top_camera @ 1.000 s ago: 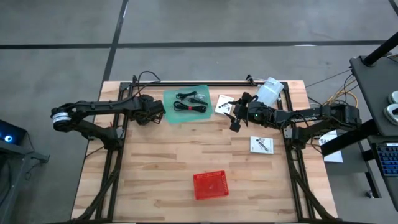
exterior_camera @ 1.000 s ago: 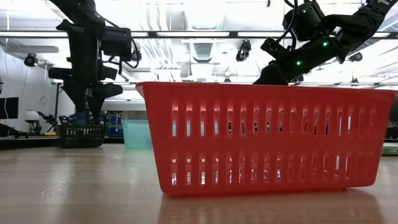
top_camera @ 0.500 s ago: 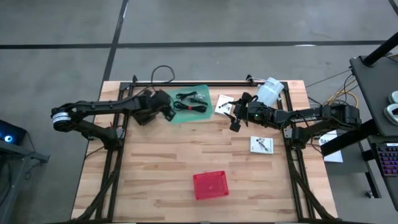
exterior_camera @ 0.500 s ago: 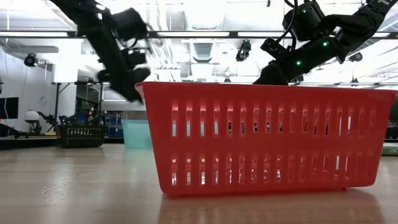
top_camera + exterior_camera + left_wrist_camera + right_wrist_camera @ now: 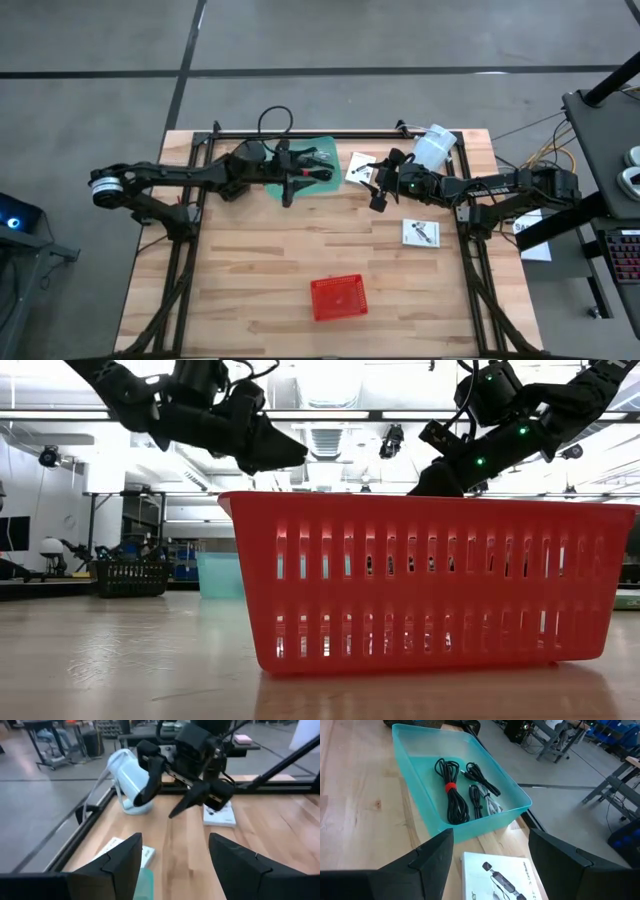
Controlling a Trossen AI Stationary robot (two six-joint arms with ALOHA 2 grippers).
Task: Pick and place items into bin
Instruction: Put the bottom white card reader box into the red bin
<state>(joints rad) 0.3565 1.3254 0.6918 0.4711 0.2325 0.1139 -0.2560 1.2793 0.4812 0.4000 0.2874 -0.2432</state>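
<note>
Two grippers are at work, both with jaws wide apart and holding nothing. Our left gripper [image 5: 291,180] reaches over the teal tray [image 5: 272,157] at the table's far side, where the coiled black cables [image 5: 452,790] lie bunched, one bound with a red tie; it is high above them and points nearly level. Our right gripper [image 5: 378,185] hovers just beside a white card [image 5: 358,166] printed with black marks, next to the tray. A second card [image 5: 421,233] lies nearer the right edge. The red bin [image 5: 338,297] stands well apart, toward the near edge, and we cannot see anything in it. A large white cylinder [image 5: 434,146] lies at the far right corner. Both arms crowd the same far strip, so we must mind each other's reach.
</note>
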